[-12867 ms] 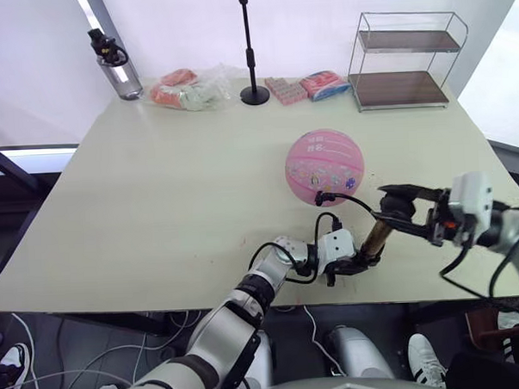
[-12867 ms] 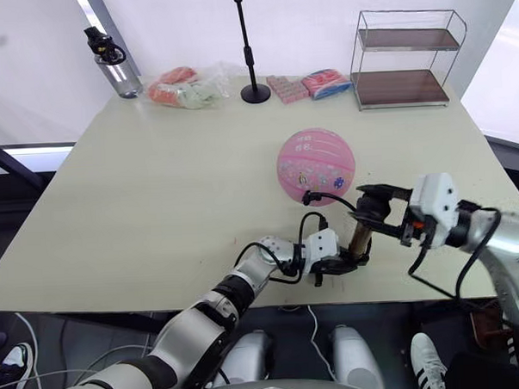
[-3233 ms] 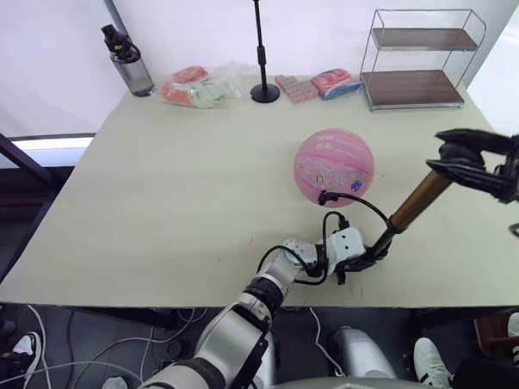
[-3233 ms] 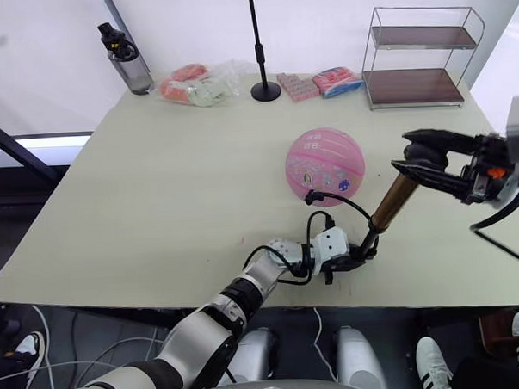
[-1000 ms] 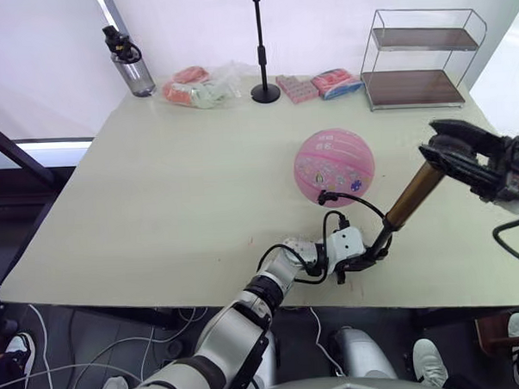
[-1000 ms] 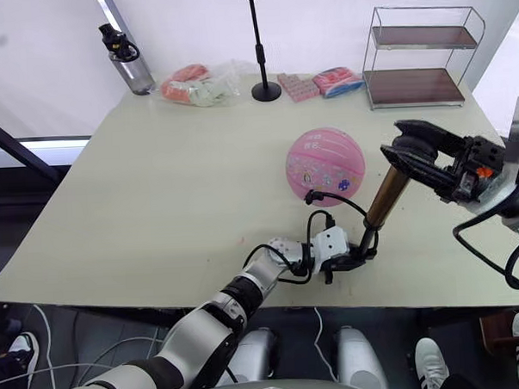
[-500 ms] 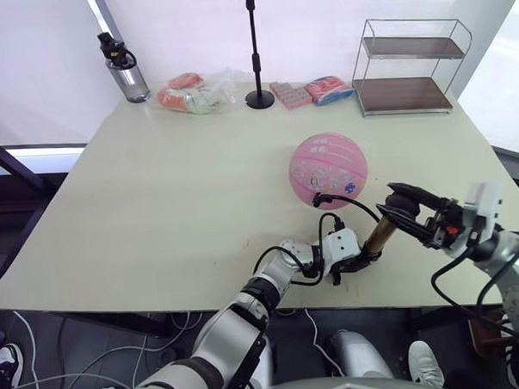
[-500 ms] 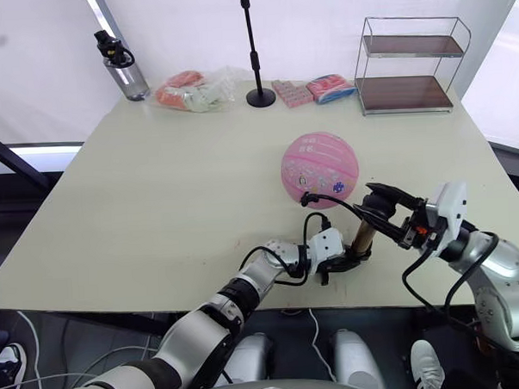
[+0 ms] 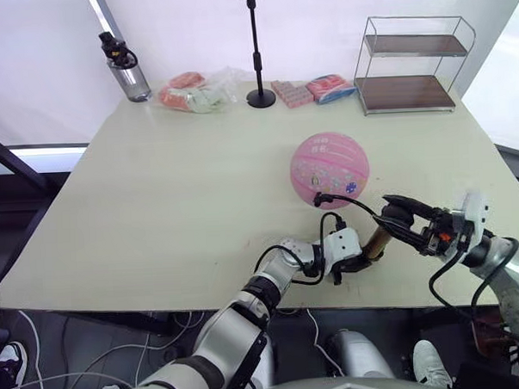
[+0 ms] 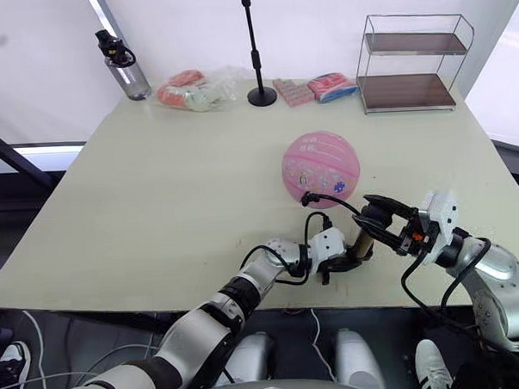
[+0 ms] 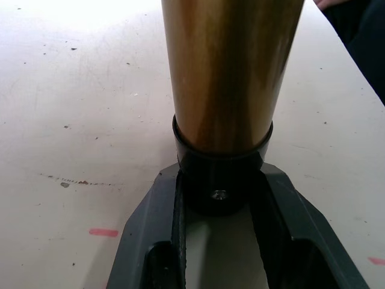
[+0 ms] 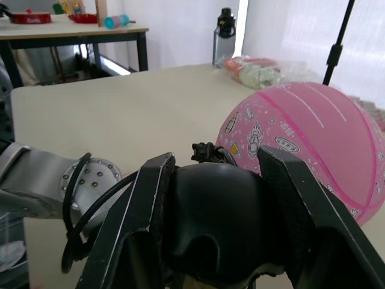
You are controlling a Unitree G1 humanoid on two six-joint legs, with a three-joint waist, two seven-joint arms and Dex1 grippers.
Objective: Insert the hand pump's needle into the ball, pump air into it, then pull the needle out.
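Note:
The pink ball (image 9: 329, 168) rests on the table right of centre. The hand pump (image 9: 379, 239) stands tilted near the front edge, with little of its bronze barrel (image 11: 228, 72) showing. My left gripper (image 9: 357, 261) is shut on the pump's black bottom cap (image 11: 219, 189), one finger (image 11: 153, 223) on each side. My right gripper (image 9: 397, 214) is shut on the black T-handle (image 12: 216, 229), low over the barrel. The black hose (image 9: 350, 201) arcs from the pump to a black fitting (image 9: 318, 199) against the ball's near side. The needle's pin is hidden there.
A wire two-tier shelf (image 9: 416, 63) stands at the back right. A black stand (image 9: 255, 48), snack packets (image 9: 311, 89), a plastic bag (image 9: 196, 89) and a water bottle (image 9: 125, 67) line the back. The table's front edge (image 9: 247, 297) runs just below the pump.
My right gripper has pushed the T-handle down: the long stretch of bronze barrel seen a second ago has shortened to a stub. The left gripper stays on the base. The camera shifted slightly.

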